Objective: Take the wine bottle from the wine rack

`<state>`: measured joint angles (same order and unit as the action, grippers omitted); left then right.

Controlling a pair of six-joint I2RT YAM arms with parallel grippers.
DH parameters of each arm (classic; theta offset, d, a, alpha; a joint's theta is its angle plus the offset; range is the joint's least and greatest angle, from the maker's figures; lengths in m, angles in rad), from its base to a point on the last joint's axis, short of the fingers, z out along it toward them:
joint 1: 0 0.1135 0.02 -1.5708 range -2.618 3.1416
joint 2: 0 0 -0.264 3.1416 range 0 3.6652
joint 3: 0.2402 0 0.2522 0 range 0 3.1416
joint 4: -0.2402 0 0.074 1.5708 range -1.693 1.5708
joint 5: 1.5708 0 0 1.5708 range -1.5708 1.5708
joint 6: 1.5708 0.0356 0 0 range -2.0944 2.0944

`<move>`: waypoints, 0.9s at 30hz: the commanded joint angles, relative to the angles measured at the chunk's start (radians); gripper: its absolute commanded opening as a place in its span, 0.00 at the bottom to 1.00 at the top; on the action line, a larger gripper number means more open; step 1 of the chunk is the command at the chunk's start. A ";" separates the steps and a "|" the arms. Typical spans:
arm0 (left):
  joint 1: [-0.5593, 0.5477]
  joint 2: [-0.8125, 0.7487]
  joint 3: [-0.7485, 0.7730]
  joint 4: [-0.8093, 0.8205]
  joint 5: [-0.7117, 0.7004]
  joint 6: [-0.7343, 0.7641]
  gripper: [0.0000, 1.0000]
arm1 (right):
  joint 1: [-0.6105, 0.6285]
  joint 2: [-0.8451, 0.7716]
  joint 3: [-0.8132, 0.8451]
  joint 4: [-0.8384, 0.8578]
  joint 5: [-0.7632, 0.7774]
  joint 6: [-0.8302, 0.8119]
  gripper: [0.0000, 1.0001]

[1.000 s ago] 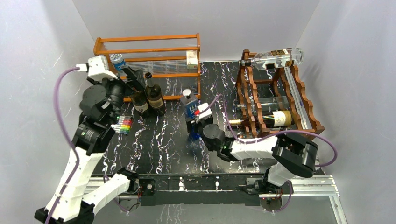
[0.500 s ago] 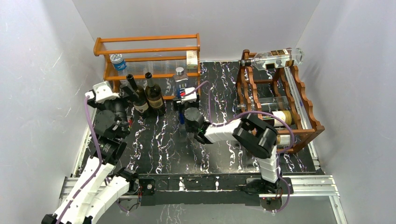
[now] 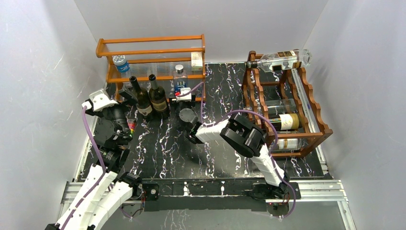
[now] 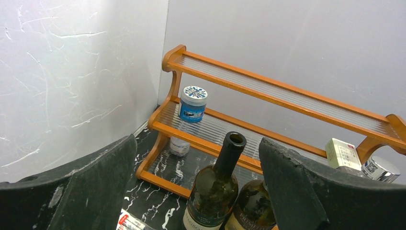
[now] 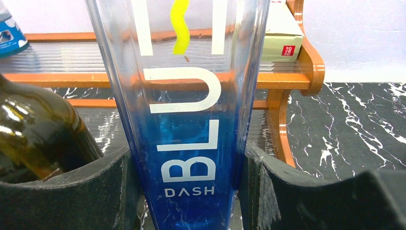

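Presently: wine rack [image 3: 321, 120] stands at right side of table [image 3: 163, 148], dark wood, wavy rails. One wine bottle [image 3: 285, 121] with cream label lies on a middle tier, neck pointing left. A second labelled bottle [image 3: 287, 143] lies lower, toward near edge. Clear bottle [image 3: 282, 60] lies across the top at far end. Neither gripper near the rack.

Right gripper [image 5: 189, 182] is well left of the rack, just in front of right end of orange shelf [image 3: 153, 38]. Pads clamped at middling width on lower body of a blue-tinted bottle [image 5: 186, 120], upright, white lettering, silver cap seen from above. Cannot tell whether its base touches the table.

Left gripper [image 4: 196, 182] at far left, jaws spread wide, holding nothing. It faces two dark wine bottles [image 3: 149, 98] standing side by side on the table before the shelf, the left one uncorked.

On the shelf: blue-lidded jar [image 3: 121, 63] at left, small box [image 3: 196, 60] at right. Pack of coloured markers [image 3: 130, 125] lies on the table beside the left arm.
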<state>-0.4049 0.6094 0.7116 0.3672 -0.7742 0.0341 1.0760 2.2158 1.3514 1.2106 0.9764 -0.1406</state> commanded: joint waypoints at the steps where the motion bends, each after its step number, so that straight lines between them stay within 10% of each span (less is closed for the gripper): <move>1: 0.003 -0.011 0.000 0.046 -0.008 -0.007 0.98 | 0.011 0.005 0.121 0.209 0.050 -0.003 0.00; 19: 0.003 0.003 -0.002 0.035 0.002 -0.026 0.98 | 0.071 0.120 0.273 0.217 0.107 -0.102 0.07; 27: 0.003 0.010 -0.004 0.036 0.001 -0.023 0.98 | 0.075 0.147 0.291 0.241 0.126 -0.193 0.63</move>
<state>-0.4049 0.6163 0.7113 0.3664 -0.7738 0.0181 1.1465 2.3825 1.5837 1.2758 1.0977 -0.2779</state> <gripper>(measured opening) 0.982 0.719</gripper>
